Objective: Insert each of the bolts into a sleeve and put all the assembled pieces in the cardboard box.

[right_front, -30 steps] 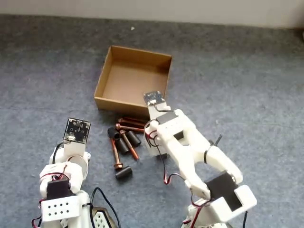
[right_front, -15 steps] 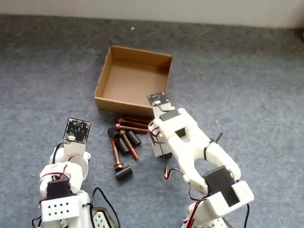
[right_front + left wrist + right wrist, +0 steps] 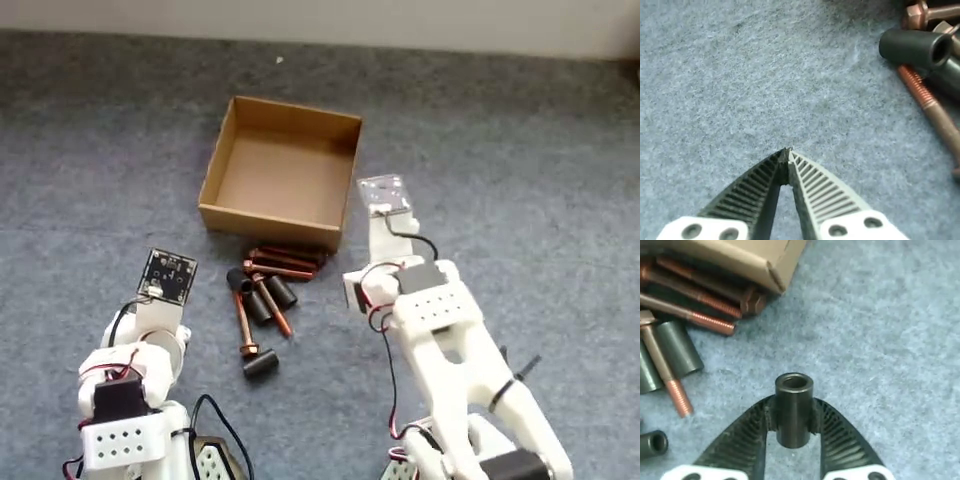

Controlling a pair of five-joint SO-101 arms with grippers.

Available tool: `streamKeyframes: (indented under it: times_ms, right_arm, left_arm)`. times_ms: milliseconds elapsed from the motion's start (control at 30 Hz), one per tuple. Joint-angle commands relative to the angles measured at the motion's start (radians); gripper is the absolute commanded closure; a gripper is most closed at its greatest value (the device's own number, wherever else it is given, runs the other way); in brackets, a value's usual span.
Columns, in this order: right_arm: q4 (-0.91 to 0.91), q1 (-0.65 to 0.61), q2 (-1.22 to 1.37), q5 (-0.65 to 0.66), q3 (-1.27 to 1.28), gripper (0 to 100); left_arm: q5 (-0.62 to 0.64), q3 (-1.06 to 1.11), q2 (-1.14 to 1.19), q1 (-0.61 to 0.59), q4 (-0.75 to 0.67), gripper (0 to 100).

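Well, worktop (image 3: 520, 150): I see grey felt-like carpet all over it, with a pale wall strip (image 3: 400, 18) along the far edge.
Cardboard box (image 3: 262, 222): open-topped, sitting just beyond the loose parts.
Bolts (image 3: 243, 318): copper-coloured, lying among black spare sleeves (image 3: 261, 366) between my two arms.
Right gripper (image 3: 794, 415): clamped on one sleeve (image 3: 794, 388), bore facing outward, near the box's corner, apart from the heap.
Left gripper (image 3: 786, 156): fingers together, holding nothing, over bare carpet beside the bolts.

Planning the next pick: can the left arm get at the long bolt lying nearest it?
Probably yes. The left gripper is shut and empty over bare carpet, and nothing lies between it and the bolt; it must open first.
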Motion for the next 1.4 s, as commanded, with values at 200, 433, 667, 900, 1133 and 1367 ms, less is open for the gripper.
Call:
streamKeyframes:
  times_ms: [200,433,667,900,1133,1367]
  right_arm:
    - [-0.137,0.116,-0.166,0.003,0.077,99.3]
    - [-0.143,0.159,-0.171,0.003,0.076,99.3]
    - [-0.157,0.159,-0.165,0.003,0.077,99.3]
    - [-0.165,0.159,-0.163,0.003,0.077,99.3]
    - [-0.165,0.159,-0.163,0.003,0.077,99.3]
    - [-0.165,0.159,-0.163,0.003,0.077,99.3]
  left_arm:
    - [-0.061,-0.275,0.004,0.002,0.015,97]
    - [-0.153,-0.464,0.120,0.140,0.147,97]
    - [-0.144,-0.624,0.564,0.282,0.204,97]
    - [0.164,-0.630,0.860,0.381,0.132,85]
    - [0.430,-0.627,0.946,0.384,-0.017,82]
    - [0.479,-0.562,1.041,0.400,-0.183,82]
